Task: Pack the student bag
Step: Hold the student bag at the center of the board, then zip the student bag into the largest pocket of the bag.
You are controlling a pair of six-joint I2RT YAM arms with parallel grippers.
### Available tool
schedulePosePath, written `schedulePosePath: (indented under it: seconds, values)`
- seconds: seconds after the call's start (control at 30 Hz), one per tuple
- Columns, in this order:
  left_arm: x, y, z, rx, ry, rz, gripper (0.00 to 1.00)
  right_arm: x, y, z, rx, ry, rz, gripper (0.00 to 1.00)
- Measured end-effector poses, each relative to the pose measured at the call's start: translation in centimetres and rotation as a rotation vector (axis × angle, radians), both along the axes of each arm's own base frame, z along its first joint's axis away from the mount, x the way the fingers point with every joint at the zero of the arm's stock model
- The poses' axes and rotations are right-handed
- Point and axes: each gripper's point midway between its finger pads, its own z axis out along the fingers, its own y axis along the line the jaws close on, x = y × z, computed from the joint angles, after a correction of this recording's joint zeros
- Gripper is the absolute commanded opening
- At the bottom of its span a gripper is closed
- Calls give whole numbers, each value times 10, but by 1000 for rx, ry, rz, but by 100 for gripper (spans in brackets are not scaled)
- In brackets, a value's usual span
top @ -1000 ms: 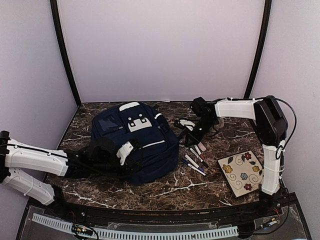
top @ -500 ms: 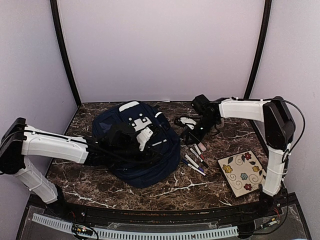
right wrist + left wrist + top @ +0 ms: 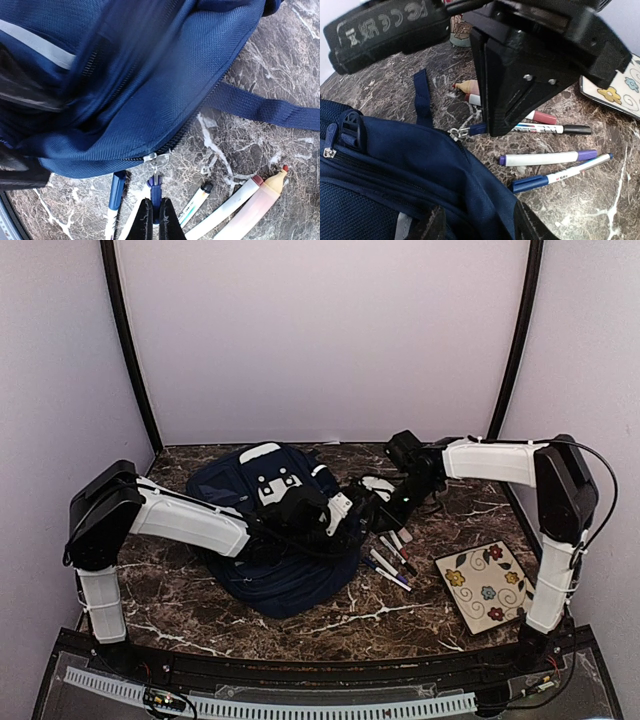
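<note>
Backpack (image 3: 290,585) sat mid-table from above; left wrist showed my left gripper (image 3: 480,227) spread over its fabric beside the pens (image 3: 547,158); right wrist showed the right gripper (image 3: 154,217) pinching the zip pull (image 3: 155,192), which I judged was to open it.

A dark marble table (image 3: 180,590) is carrying everything. The student bag (image 3: 290,580) is lying flat near its centre, with one strap (image 3: 421,97) trailing onto the stone. Several pens (image 3: 392,562) are lying loose just beside the bag at its 3 o'clock. A cream flower-patterned square tile (image 3: 482,585) is resting at the table's 4 o'clock, apart from the bag.
</note>
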Motion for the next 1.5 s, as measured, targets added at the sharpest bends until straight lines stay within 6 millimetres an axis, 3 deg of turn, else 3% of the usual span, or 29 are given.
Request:
schedulePosePath:
  seconds: [0.07, 0.23, 0.37, 0.6, 0.93, 1.5]
  values:
    - [3, 0, -5, 12, -2, 14, 42, 0, 0, 2, 5, -5, 0, 0]
    - [5, -7, -11, 18, 7, 7, 12, 0, 0, 4, 10, -12, 0, 0]
    - [3, -10, -14, 24, 15, -5, 0, 0, 0, 4, 10, -13, -2, 0]
    - [-5, -1, -12, 18, 20, -12, 0, 7, -3, -7, -11, -2, -23, 0]
    - [-32, 30, -7, -2, 55, -38, 0, 39, 20, -25, 16, 27, -40, 0]
    - [-35, 35, -6, -16, 55, -32, 0, 62, 30, -39, 15, 27, -95, 0]
